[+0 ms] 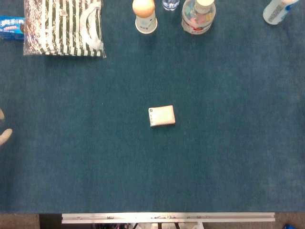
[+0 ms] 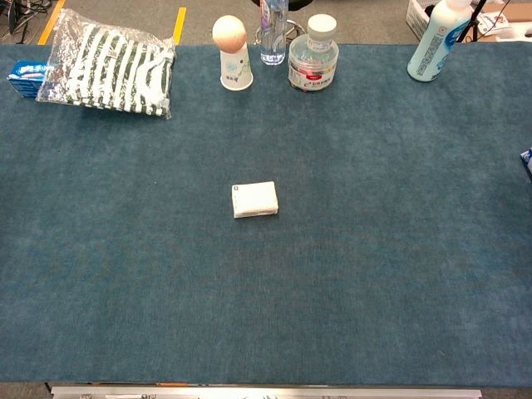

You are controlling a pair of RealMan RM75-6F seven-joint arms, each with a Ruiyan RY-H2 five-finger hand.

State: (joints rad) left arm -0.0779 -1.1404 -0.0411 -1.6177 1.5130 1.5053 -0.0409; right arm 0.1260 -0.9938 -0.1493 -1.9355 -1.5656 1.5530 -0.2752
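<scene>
Blue felt tabletop [image 2: 399, 274] carries a small white box [image 2: 254, 199] lying flat at centre. At the head view's left edge, my left hand [image 1: 4, 131] shows only fingertips, well apart; grip indeterminable.

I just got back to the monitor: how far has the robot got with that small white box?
Nothing looks done: the small white box lies flat mid-table, touched by nothing. In hand: only pale fingertips of the left hand show at the head view's left edge, well apart from it. The right hand is out of view. Reaching and gripping remain.
</scene>
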